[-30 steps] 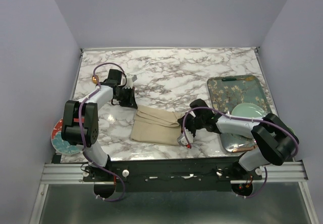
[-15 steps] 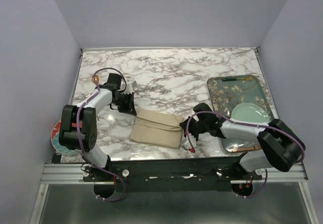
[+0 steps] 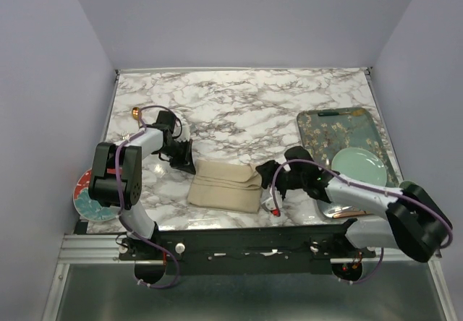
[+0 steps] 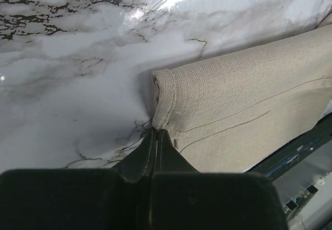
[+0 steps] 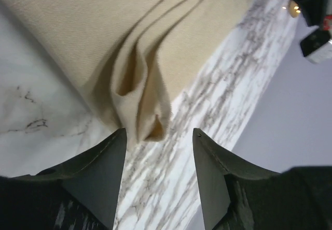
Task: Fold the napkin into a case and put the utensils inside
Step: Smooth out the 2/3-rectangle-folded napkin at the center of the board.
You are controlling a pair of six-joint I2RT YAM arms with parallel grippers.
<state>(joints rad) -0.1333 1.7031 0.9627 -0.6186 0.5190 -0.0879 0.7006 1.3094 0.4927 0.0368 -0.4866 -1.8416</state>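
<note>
The beige napkin [image 3: 226, 184] lies folded into an oblong near the table's front edge. My left gripper [image 3: 188, 166] is shut, with its tips [image 4: 155, 132] touching the hem at the napkin's [image 4: 244, 105] left corner. The hem is pinched between the jaws. My right gripper [image 3: 267, 172] stands open at the napkin's right end. That end's bunched folds [image 5: 140, 100] lie just ahead of and between the fingers [image 5: 98, 173], untouched. Of the utensils, a gold spoon bowl [image 3: 135, 111] shows, behind the left arm at the table's left edge, and copper-coloured ones lie on the tray at the right.
A floral tray [image 3: 337, 124] at the right holds a pale green plate [image 3: 359, 163]. A patterned plate [image 3: 85, 195] sits off the table's front left corner. The right arm's cable hangs by the napkin's right end.
My right gripper has opened and let go of the napkin's right end. My left gripper, still shut, has brought the napkin's left corner down and toward the table's front edge.
</note>
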